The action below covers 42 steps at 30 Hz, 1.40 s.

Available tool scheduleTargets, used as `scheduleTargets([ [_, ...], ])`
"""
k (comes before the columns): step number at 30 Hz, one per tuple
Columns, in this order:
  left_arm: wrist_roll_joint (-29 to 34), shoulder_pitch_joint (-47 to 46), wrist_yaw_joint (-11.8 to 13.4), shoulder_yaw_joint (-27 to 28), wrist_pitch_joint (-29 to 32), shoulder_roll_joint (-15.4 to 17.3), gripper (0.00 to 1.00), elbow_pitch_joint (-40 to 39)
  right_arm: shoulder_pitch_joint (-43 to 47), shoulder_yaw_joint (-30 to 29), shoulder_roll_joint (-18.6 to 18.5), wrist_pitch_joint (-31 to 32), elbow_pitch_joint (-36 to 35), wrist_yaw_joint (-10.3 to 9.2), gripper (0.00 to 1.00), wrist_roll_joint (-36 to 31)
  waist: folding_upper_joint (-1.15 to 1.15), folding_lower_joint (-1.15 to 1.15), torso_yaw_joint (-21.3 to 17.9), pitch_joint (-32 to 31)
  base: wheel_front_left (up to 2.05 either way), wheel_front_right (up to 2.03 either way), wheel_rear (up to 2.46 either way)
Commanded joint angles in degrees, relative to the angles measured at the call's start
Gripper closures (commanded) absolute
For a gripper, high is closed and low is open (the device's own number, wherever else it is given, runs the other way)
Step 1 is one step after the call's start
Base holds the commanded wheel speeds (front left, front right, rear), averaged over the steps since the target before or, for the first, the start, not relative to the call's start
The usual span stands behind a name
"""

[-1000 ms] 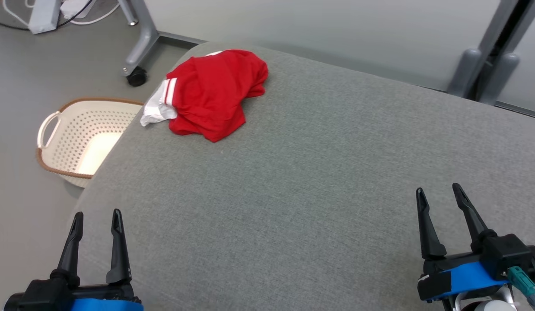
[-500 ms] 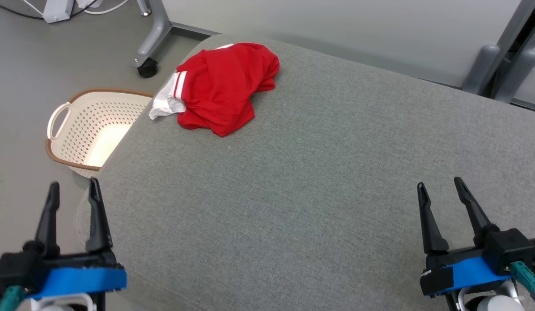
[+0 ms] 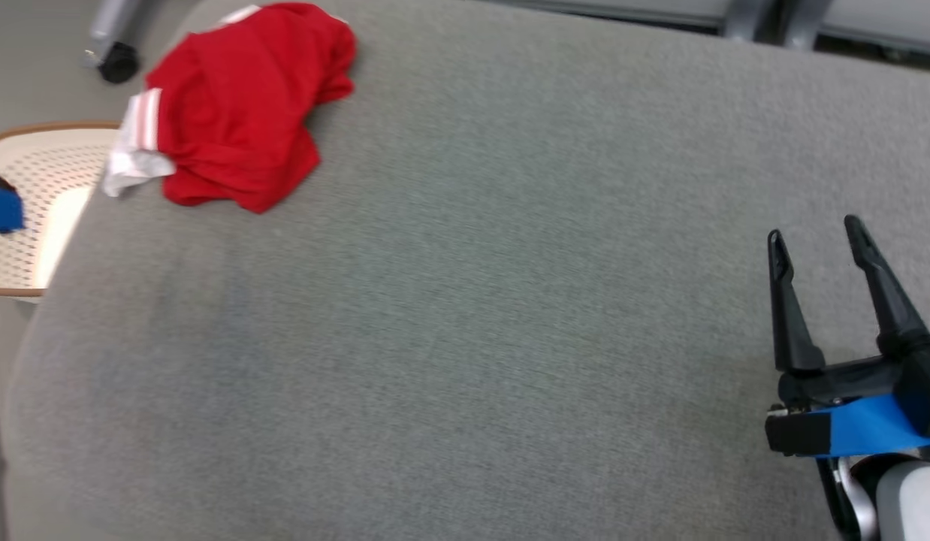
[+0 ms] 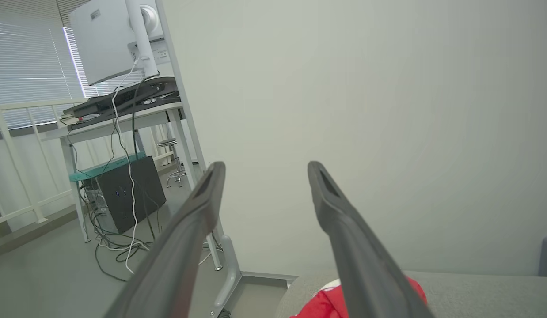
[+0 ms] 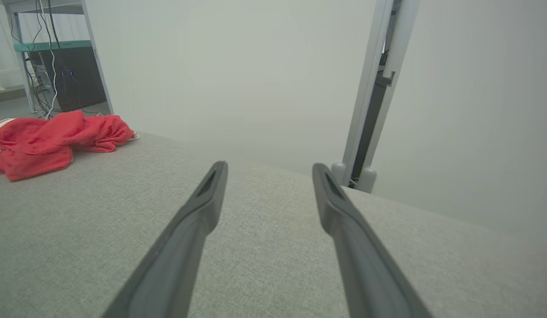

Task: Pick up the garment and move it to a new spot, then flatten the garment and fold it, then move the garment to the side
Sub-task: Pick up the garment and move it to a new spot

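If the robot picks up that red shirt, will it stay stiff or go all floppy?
Probably floppy: the red shirt lies crumpled in soft folds, so it should droop. It likely feels light, being thin cloth.

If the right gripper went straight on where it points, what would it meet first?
Probably the cushion near its far edge, or else the wall behind; depth is unclear. The garment lies well left.

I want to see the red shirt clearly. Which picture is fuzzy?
Head view: smeared all over, so the red garment looks soft. Right wrist view: sharper, garment at the left edge. Left wrist view: a red sliver peeks past the left gripper, whose near fingers loom huge.
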Motion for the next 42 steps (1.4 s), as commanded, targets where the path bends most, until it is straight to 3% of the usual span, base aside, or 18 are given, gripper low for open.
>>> scheduleTargets([
  [1, 0.0, -1.6, -0.1, -0.1, 0.3, 0.9, 0.00, 1.1, -1.0, -0.2, -0.3, 0.1, -0.8, -0.03, 0.00, -0.6, 0.00, -0.01, -4.7, 4.7, 0.00, 0.00, 0.00],
  [7, -1.0, -11.3, -0.6, -1.7, 2.5, 6.1, 0.00, 12.9, -1.3, -1.8, -0.1, 1.2, -6.2, -0.02, 0.00, -1.5, 0.00, -0.01, -9.2, 10.2, 0.00, 0.00, 0.00],
  [12, -2.0, -15.9, -0.9, -3.9, 5.3, 8.4, 0.00, 23.7, -1.6, -2.7, 0.2, 1.8, -9.5, -0.02, 0.00, -1.8, 0.00, -0.01, -11.1, 13.4, 0.00, 0.00, 0.00],
  [18, -5.1, -18.3, -1.0, -7.5, 12.3, 8.5, 0.00, 34.3, -1.6, -3.8, -0.1, 2.3, -11.5, -0.02, 0.00, -1.9, 0.00, -0.01, -11.4, 15.3, 0.00, 0.00, 0.00],
  [21, -8.0, -19.0, -1.0, -10.1, 17.3, 8.0, 0.00, 36.3, -1.4, -4.1, -0.2, 2.5, -11.9, -0.03, 0.00, -2.2, 0.00, -0.01, -11.0, 15.6, 0.00, 0.00, 0.00],
  [32, -15.6, -17.0, -0.9, -15.3, 27.3, 7.7, 0.00, 37.0, -2.1, -3.1, -0.8, 3.1, -11.9, -0.02, 0.00, -1.9, 0.00, -0.01, -9.8, 15.6, 0.00, 0.00, 0.00],
  [33, -16.3, -16.8, -0.9, -15.7, 27.9, 7.8, 0.09, 36.7, -2.2, -3.0, -0.7, 3.0, -11.9, -0.02, 0.00, -1.8, 0.00, -0.01, -9.9, 15.6, 0.00, 0.00, 0.00],
  [34, -16.9, -16.5, -0.9, -16.1, 28.2, 7.9, 0.63, 36.4, -2.1, -3.0, -0.7, 3.0, -11.8, -0.03, 0.00, -1.7, 0.00, -0.01, -10.0, 15.6, 0.00, 0.00, 0.00],
  [35, -17.4, -16.2, -0.9, -16.6, 28.6, 8.1, 1.00, 36.1, -2.1, -3.0, -0.7, 2.9, -11.8, -0.03, 0.00, -1.6, 0.00, -0.01, -10.1, 15.5, 0.00, 0.00, 0.00],
  [42, -20.6, -16.2, -0.9, -19.7, 28.4, 10.9, 1.00, 34.3, -2.1, -3.0, -0.1, 2.5, -11.1, -0.03, 0.00, -1.3, 0.00, -0.01, -11.2, 14.9, 0.00, 0.00, 0.00],
])
